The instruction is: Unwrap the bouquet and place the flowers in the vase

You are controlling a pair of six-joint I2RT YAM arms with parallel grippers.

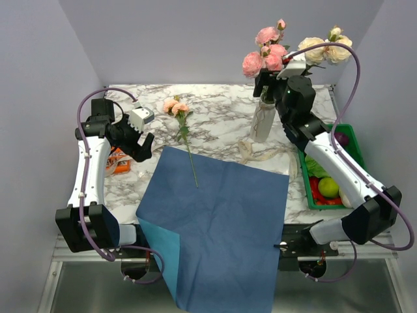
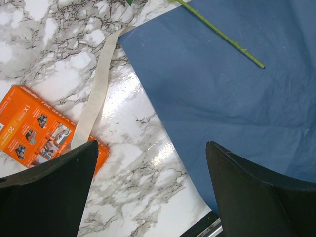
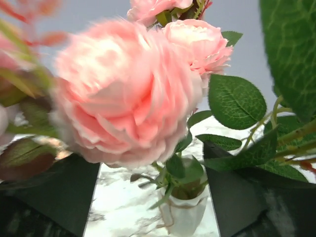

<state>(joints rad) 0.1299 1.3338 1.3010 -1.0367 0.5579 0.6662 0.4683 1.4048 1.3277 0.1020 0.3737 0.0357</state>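
The off-white vase [image 1: 262,121] stands at the back right of the marble table, holding pink [image 1: 264,55] and cream flowers [image 1: 324,49]. My right gripper [image 1: 266,83] hovers just above its mouth, open, its fingers either side of the stems without pinching them. In the right wrist view a big pink rose [image 3: 128,94] fills the frame above the vase mouth [image 3: 185,213], with the right gripper [image 3: 152,163] spread wide. One peach rose [image 1: 176,105] lies loose, its stem [image 2: 222,34] reaching onto the unfolded blue paper [image 1: 215,215]. My left gripper [image 1: 140,147] is open and empty by the paper's left corner [image 2: 237,89].
A beige ribbon [image 1: 264,154] lies at the vase's foot, and another strip of ribbon [image 2: 96,94] lies beside an orange packet [image 2: 34,123] at the left. A green crate [image 1: 350,140] of toy produce sits at the right edge. The blue paper overhangs the table's near edge.
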